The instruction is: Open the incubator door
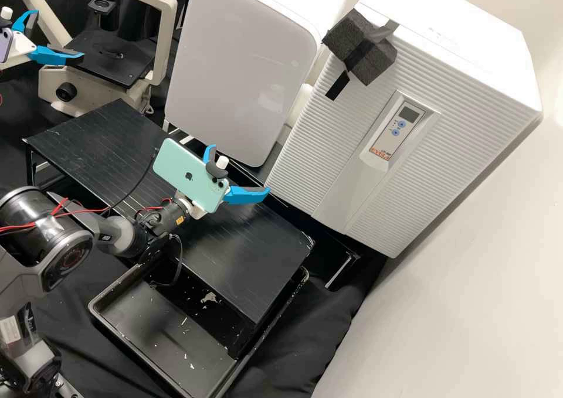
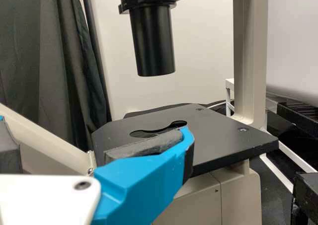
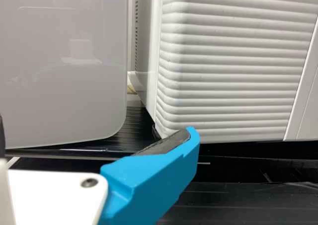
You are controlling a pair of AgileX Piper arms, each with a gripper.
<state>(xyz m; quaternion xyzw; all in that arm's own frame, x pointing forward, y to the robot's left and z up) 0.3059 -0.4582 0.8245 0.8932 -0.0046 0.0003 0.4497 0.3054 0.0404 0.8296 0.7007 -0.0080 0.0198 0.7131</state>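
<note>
High view: the incubator stands with its ribbed door apparently shut, a foam block taped near the top, likely the handle. The right tool, parted and empty, is near the door's lower corner; the left tool, also spread and empty, is beside the microscope. Rising through so narrow a gap, the right tool could scrape the door or knock the white cabinet; a crooked pull could peel the tape off, leaving the door shut
</note>
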